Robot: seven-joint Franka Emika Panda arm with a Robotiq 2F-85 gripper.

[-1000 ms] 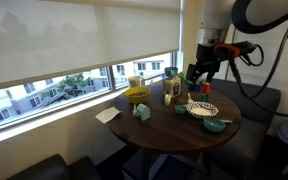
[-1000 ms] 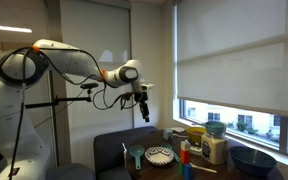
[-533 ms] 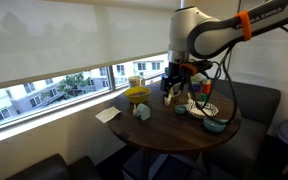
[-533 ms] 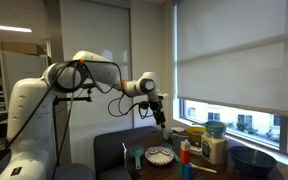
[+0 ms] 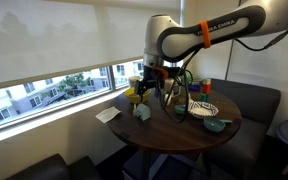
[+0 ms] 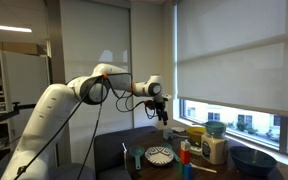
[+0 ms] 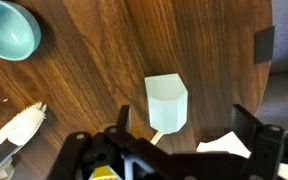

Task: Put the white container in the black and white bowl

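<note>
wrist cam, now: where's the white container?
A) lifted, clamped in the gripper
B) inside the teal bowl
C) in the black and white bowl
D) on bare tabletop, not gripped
D: in the wrist view the white container stands on bare wood of the table, the fingers of the open gripper stand wide of it, and the teal bowl sits well apart.

the table point(image 7: 214, 60) is dark grained wood with slight sheen; the white container point(image 7: 166, 102) looks matt.

The arm point(image 5: 199, 35) arches over with its wrist pointing straight down; the gripper point(image 7: 184, 128) hangs with jaws spread wide.
</note>
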